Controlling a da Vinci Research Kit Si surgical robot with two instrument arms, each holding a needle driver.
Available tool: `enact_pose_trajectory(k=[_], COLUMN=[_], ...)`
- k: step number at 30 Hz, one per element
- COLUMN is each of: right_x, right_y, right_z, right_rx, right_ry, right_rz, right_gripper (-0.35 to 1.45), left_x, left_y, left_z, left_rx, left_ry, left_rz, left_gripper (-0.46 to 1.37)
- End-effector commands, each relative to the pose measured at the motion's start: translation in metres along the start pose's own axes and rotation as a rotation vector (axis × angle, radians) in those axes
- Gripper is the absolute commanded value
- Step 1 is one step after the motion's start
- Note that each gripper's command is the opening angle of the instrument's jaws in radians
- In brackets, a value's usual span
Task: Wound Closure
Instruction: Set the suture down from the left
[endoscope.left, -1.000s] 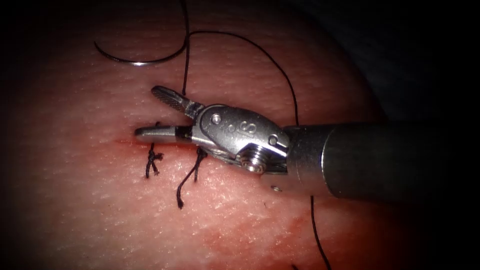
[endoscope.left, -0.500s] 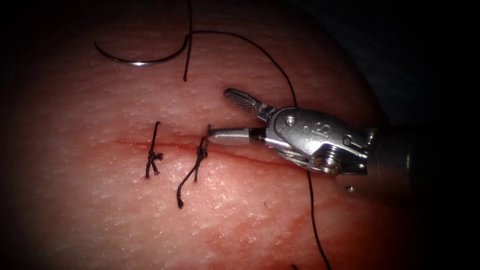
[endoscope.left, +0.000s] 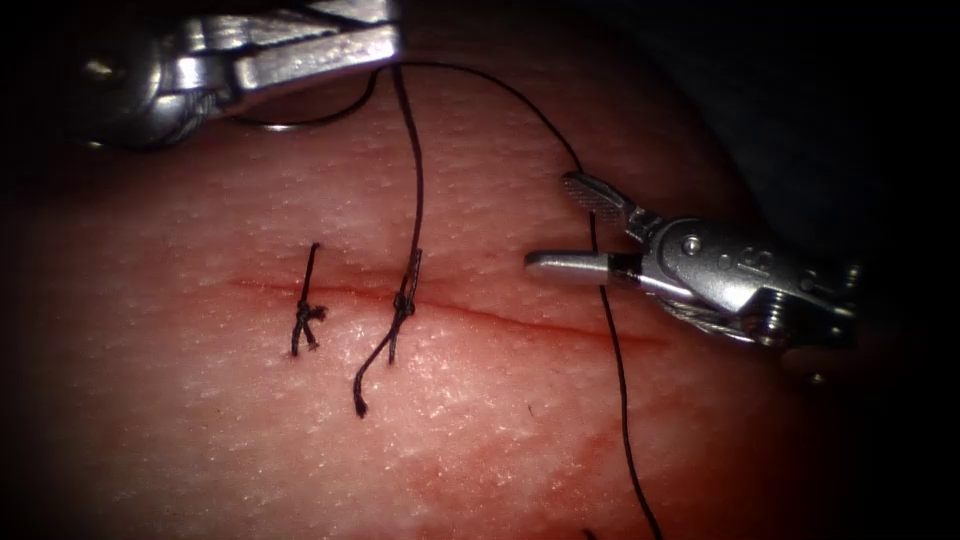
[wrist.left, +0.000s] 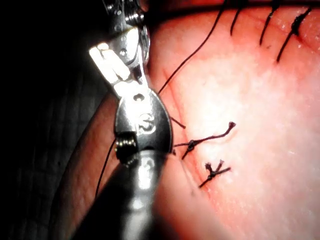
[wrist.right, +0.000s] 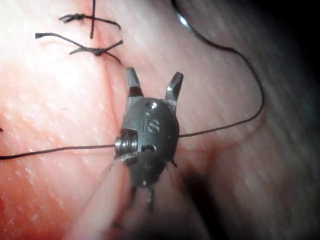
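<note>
The tissue (endoscope.left: 480, 440) lies across the endoscope view, with the cut (endoscope.left: 560, 325) running level through mid-frame and red fluid (endoscope.left: 520, 470) at lower centre.

The left claw (endoscope.left: 385, 40) enters at the upper left of the frame. Its jaws lie pressed together, and we judge them closed on the thread (endoscope.left: 620, 400) where a strand leaves their tip. The right claw (endoscope.left: 555, 222) stands at centre right, just above the cut. Its jaws are spread wide and hold nothing, which the right wrist view confirms (wrist.right: 154, 82). The thread merely passes beneath it.

The needle (endoscope.left: 300, 125) lies on the tissue surface at upper left, well above the cut and partly under the left claw. It is in neither claw and not in the tissue.

From the left claw one strand drops to the second stitch (endoscope.left: 403, 300). We cannot tell whether it joins that knot or only overlies it. A longer loop arcs right and runs down to the lower edge. The first stitch (endoscope.left: 305, 315) sits further left along the cut.

We judge two stitches complete and the work to be between stitches. The cut to the right of the second stitch is still open, so the next move calls for a grasp on the needle.
</note>
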Motion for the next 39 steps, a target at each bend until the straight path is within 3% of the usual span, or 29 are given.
enact_pose_trajectory(k=[1, 12, 18, 23, 24, 25, 30, 32, 36, 39], right_x=[0.0, -0.0003, -0.0005, -0.0005, -0.0005, -0.0005, -0.0006, -0.0006, -0.0006, -0.0006], right_y=[-0.0001, -0.0002, -0.0005, -0.0009, -0.0009, -0.001, -0.0011, -0.0013, -0.0015, -0.0015], right_z=[0.0002, 0.0004, 0.001, 0.0016, 0.0016, 0.0018, 0.0021, 0.0022, 0.0023, 0.0023], right_rx=[0.005, 0.002, 0.007, 0.018, 0.017, 0.019, 0.017, 0.023, 0.026, 0.026], right_ry=[0.001, 0.006, 0.006, 0.003, 0.003, 0.004, 0.002, 0.0, -0.001, -0.001], right_rz=[0.0, -0.002, -0.002, -0.003, -0.003, -0.003, -0.003, -0.004, -0.004, -0.004], right_gripper=[1.11, 1.09, 1.09, 1.09, 1.09, 1.09, 1.1, 1.1, 1.1, 1.1], left_x=[0.0, -0.0013, -0.0028, -0.0047, -0.0051, -0.0059, -0.0084, -0.0099, -0.0112, -0.0108], left_y=[0.0009, 0.0077, 0.0128, 0.0157, 0.0161, 0.0166, 0.0178, 0.0188, 0.0202, 0.0207], left_z=[-0.0001, 0.0003, -0.0031, -0.0071, -0.0077, -0.0087, -0.0106, -0.0113, -0.0124, -0.0135], left_rx=[-0.011, -0.1, -0.136, -0.145, -0.148, -0.145, -0.109, -0.093, -0.071, -0.078], left_ry=[0.02, 0.108, 0.062, -0.03, -0.048, -0.074, -0.172, -0.24, -0.338, -0.424], left_rz=[-0.019, -0.201, -0.282, -0.359, -0.386, -0.413, -0.528, -0.622, -0.733, -0.779], left_gripper=[-0.35, -0.35, -0.35, -0.35, -0.22, 0.05, 0.67, 0.92, 1.18, 1.22])
